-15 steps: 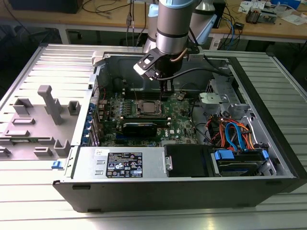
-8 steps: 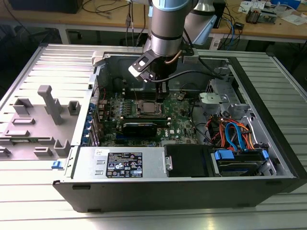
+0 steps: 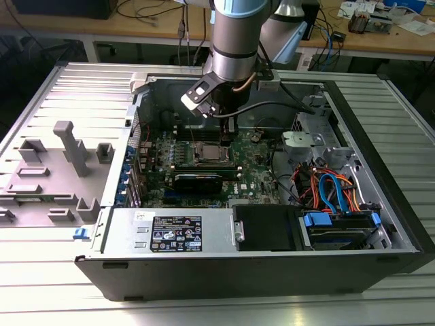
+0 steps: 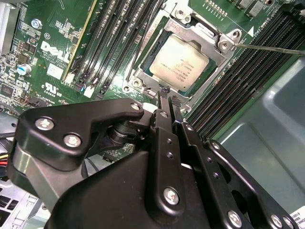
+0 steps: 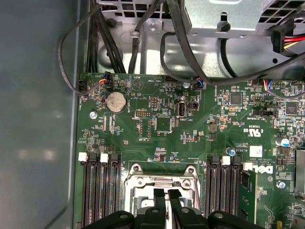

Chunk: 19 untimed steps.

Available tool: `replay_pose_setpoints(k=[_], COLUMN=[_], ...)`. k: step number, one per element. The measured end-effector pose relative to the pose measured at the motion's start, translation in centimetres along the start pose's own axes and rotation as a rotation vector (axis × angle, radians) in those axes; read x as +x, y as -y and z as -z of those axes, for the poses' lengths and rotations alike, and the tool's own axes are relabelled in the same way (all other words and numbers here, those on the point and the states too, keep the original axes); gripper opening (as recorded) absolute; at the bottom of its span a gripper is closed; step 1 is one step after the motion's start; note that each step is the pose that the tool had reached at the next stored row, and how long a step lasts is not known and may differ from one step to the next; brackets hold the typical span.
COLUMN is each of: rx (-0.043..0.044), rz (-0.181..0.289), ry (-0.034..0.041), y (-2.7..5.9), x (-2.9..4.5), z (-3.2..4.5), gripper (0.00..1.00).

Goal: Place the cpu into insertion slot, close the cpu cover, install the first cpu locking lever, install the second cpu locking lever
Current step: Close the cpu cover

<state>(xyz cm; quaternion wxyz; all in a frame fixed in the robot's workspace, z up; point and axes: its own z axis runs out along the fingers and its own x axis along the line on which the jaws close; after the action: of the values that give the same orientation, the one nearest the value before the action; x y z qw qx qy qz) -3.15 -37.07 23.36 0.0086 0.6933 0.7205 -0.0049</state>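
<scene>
The cpu [image 4: 178,62], a silvery-grey square chip, lies in the insertion slot [image 3: 209,151] on the green motherboard. The cpu cover [image 4: 220,44], a silvery metal frame, lies down around the chip. A thin wire locking lever [image 4: 271,49] stands free over the memory slots beside the socket; a second thin lever [image 4: 142,44] runs along the socket's other side. My gripper [image 4: 164,93] hovers at the socket's edge, its black fingers [image 5: 159,202] nearly together with nothing visible between them. The socket frame [image 5: 159,182] also appears in the first wrist view.
Black memory slots [image 4: 114,33] flank the socket on both sides. A black card [image 3: 198,180] lies across the board. The power supply [image 3: 170,231] sits at the case front, and drive cables [image 3: 333,190] lie on the exterior view's right. A grey plastic shroud [image 3: 64,163] rests outside the case.
</scene>
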Motion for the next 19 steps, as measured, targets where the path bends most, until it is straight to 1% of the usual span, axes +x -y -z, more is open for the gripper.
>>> replay_pose_setpoints(k=[9, 15, 19], rx=[0.0003, 0.0003, 0.0002], rz=[0.0, 0.001, 0.003], ry=[-0.0002, -0.0003, -0.0004], y=[0.03, 1.43, 2.69], x=[0.0, 0.05, 0.11], z=[-0.01, -0.21, -0.65], gripper=[0.17, 0.17, 0.17])
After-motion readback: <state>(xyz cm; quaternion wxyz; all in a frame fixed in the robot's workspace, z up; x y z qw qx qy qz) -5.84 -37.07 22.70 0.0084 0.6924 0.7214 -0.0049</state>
